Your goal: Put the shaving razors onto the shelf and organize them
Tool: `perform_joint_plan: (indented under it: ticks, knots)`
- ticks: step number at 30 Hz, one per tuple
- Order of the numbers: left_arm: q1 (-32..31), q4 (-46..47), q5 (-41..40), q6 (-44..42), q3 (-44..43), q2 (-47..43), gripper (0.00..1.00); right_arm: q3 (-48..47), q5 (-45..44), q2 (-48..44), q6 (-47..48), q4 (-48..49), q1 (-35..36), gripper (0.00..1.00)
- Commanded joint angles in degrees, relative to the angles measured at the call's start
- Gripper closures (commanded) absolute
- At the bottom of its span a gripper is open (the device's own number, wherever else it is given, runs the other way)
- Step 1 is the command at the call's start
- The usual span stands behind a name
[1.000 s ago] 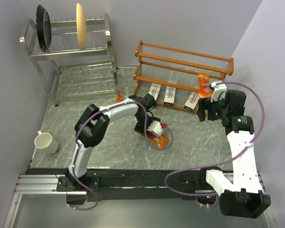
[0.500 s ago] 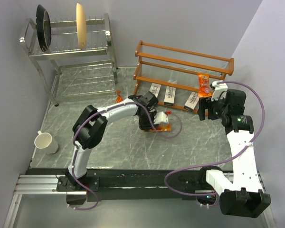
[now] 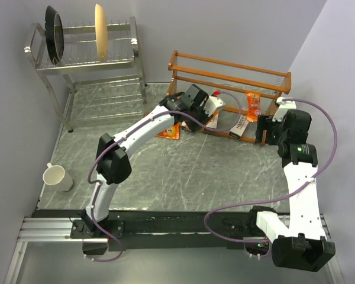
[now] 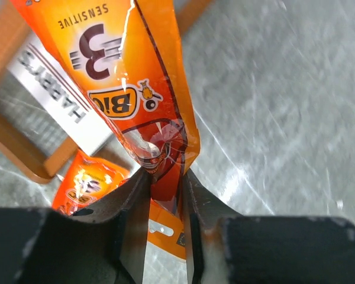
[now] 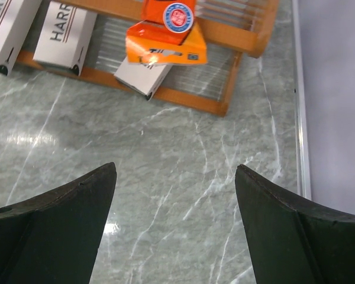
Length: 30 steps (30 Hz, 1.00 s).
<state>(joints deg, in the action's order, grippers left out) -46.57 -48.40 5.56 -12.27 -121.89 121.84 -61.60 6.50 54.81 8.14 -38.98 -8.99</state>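
Upper left of the overhead view I note a steel wire dish rack (image 3: 89, 67). A dark pan (image 3: 54, 34) and a cream plate (image 3: 100, 32) stand on edge in its top tier, apart from each other. At the left edge a white mug (image 3: 55, 177) sits upright on the grey marbled table (image 3: 165, 177).

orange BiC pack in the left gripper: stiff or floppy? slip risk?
Probably floppy: the orange BiC pack is thin film, creased and buckled just above the left gripper. Likely slippery, since its glossy surface throws glare. Pinched near one end only, it may sag or swing when tilted toward the shelf.
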Motion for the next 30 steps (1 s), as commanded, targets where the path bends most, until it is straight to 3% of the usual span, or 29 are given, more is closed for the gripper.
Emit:
perform_joint_plan:
  ticks: [1, 10, 16, 22, 30]
  knots:
    - [-0.5, 1.7, -5.4, 4.1, -8.8, 3.8, 0.71, -1.6, -2.6, -1.2, -3.4, 2.8, -1.1, 0.12]
    - [-0.8, 5.5, -9.3, 3.5, -20.0, 11.7, 0.65, -0.6, -0.4, -1.5, -4.2, 3.0, -1.6, 0.12]
    - [-1.0, 11.3, -10.5, 0.6, -21.3, 13.2, 0.6, -0.3, -0.1, -1.5, -3.7, 2.7, -1.7, 0.12]
    - [-1.4, 15.8, -11.5, 0.5, -23.0, 13.4, 0.66, 1.0, 1.8, -1.5, -5.0, 3.3, -1.7, 0.12]
    - [-1.8, 19.6, -11.5, 0.8, -23.2, 14.7, 0.66, 1.3, 1.9, -1.5, -4.7, 3.4, -1.6, 0.12]
